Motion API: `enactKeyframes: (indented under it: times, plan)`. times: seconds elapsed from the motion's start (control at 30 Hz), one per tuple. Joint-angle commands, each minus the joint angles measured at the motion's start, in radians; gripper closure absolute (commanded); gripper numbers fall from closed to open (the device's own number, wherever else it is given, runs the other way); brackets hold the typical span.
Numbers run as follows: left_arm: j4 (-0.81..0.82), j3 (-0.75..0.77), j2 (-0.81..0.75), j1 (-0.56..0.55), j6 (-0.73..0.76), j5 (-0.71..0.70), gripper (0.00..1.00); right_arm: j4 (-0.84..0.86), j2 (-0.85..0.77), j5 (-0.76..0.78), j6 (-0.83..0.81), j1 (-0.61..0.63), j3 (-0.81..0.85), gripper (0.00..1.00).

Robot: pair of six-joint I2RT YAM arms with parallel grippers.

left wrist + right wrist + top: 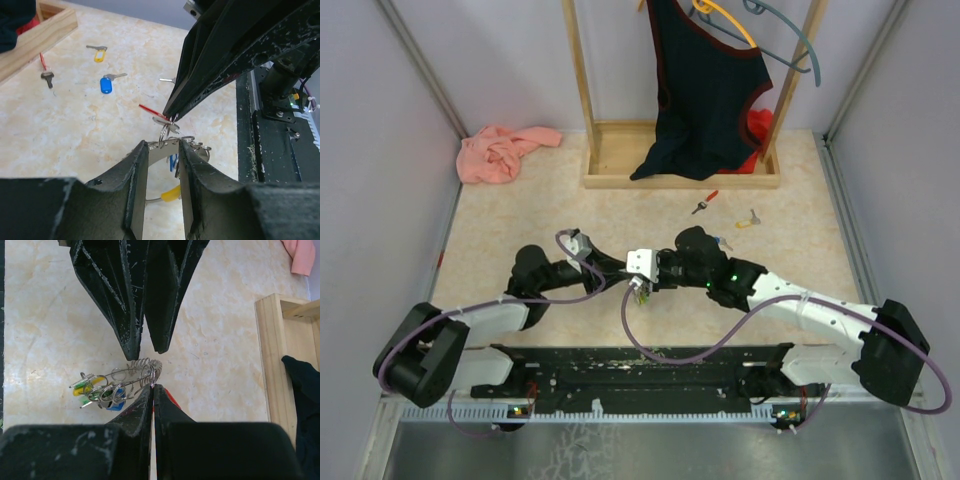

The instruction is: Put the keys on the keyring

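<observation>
Right gripper [153, 386], shut, touches keyring [131, 376]: coiled silver wire carrying rings.

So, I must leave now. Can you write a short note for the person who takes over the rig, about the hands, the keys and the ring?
Left hand: open, tips at the coil of the ring.
Right hand: shut at the same coil from the other side, with a red key at its tips. I cannot tell which of the two it pinches.
Done: coloured tags hang on the ring.
To do: yellow key, blue key and second red key lie loose. Whether the first red key is threaded is unclear.
</observation>
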Motion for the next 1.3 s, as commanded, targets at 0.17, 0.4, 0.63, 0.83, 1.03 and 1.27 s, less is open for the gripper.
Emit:
enactKeyframes:
  times: [0.17, 0.4, 0.63, 0.83, 1.03, 1.27]
  plan:
    - [-0.086, 0.12, 0.078, 0.006, 0.158, 0.187, 0.64, 0.026, -0.003, -0.026, -0.018, 0.0, 0.069, 1.0]
    - [-0.146, 0.165, 0.122, 0.007, 0.192, 0.199, 0.69, 0.029, -0.005, -0.038, -0.02, -0.001, 0.071, 1.0]
    - [-0.162, 0.187, 0.154, 0.006, 0.19, 0.224, 0.76, 0.032, -0.005, -0.043, -0.02, -0.001, 0.073, 1.0]
    - [-0.163, 0.171, 0.131, 0.006, 0.179, 0.183, 0.99, 0.038, -0.029, 0.001, -0.013, -0.001, 0.052, 1.0]
    - [-0.129, 0.148, 0.067, 0.006, 0.072, 0.06, 0.99, 0.084, -0.086, 0.059, 0.022, 0.0, -0.042, 1.0]
    - [-0.082, 0.126, 0.011, 0.003, -0.057, -0.006, 0.99, 0.103, -0.095, 0.061, 0.047, 0.014, -0.089, 1.0]
